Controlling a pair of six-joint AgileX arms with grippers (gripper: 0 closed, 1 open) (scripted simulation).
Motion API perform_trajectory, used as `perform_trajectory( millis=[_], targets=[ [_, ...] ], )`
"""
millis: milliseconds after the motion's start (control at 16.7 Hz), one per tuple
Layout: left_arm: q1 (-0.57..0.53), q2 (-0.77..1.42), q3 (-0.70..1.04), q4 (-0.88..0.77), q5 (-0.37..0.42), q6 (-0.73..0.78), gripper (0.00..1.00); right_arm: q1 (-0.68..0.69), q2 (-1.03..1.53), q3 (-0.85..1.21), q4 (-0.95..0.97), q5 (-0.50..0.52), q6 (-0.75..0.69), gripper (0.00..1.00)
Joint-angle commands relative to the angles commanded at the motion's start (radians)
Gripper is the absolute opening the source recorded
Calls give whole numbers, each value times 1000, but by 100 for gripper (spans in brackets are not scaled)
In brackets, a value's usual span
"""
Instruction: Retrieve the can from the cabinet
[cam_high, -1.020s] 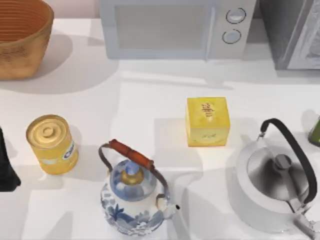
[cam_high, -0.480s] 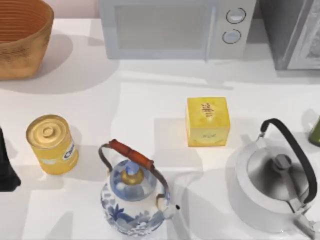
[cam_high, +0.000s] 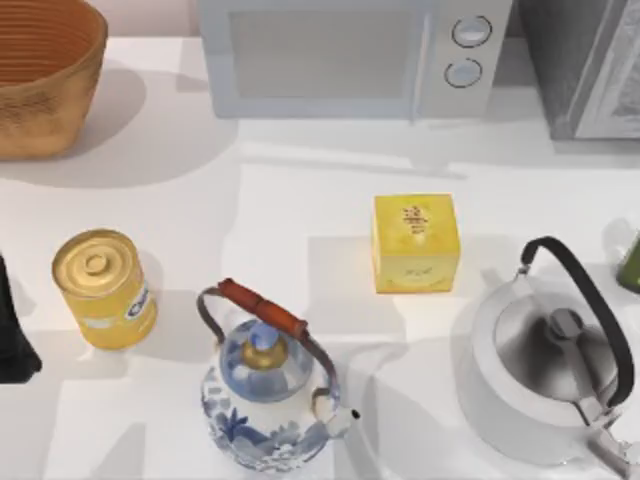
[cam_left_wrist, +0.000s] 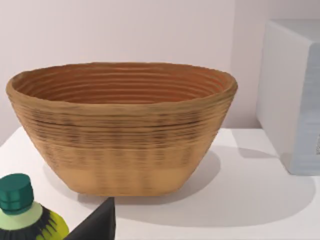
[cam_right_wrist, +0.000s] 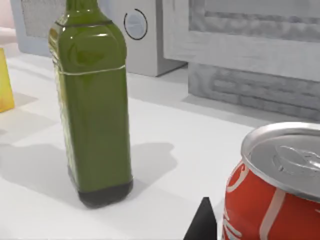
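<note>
Close by the right wrist stands a red can (cam_right_wrist: 272, 185) with white stripes and a silver lid, on the table (cam_high: 300, 200) before the grey cabinet (cam_right_wrist: 250, 40), beside one green bottle (cam_right_wrist: 95, 105). Two kettles: blue-white (cam_high: 268, 395), steel (cam_high: 545, 375).

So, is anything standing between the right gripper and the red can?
Nothing visible does. The red can sits right by the right gripper, out in front of the cabinet; the green bottle stands apart, off to one side. The left gripper is at the table's left edge.
</note>
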Motion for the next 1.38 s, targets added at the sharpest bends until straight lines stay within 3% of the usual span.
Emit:
perform_trajectory(
  millis=[300,1080,1380],
  targets=[
    [0,0,0,0,0,0,100,14,-8,-28,12,-19,-7,0],
    [0,0,0,0,0,0,100,14,-8,-28,12,-19,-7,98],
    [0,0,0,0,0,0,100,14,-8,-28,12,-19,-7,100]
  ],
)
